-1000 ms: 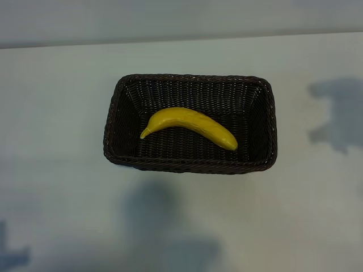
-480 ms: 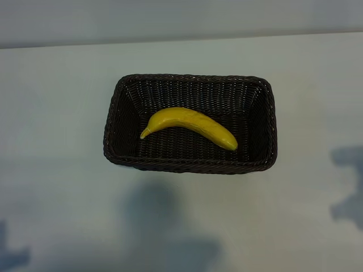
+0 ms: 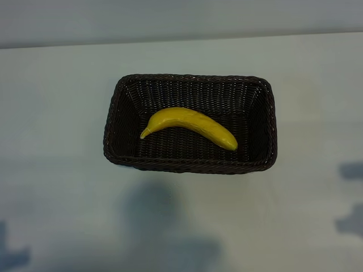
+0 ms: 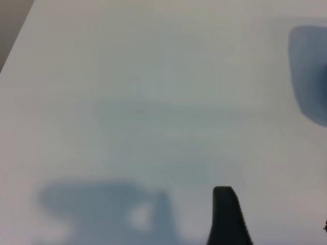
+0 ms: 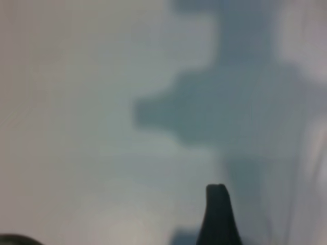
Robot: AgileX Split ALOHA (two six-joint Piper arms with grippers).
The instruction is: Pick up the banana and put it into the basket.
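The banana point(image 3: 189, 127) is seen lying inside the basket point(image 3: 266, 127), its stem tip toward nine o'clock and its blunt end toward four o'clock. The basket is set at the middle of the table point(image 3: 51, 113). One dark fingertip point(image 4: 228, 217) of the left gripper is seen over bare table; its claw is spread and empty. The right gripper's fingertip point(image 5: 218, 214) is likewise seen over bare table, its claw spread and empty.
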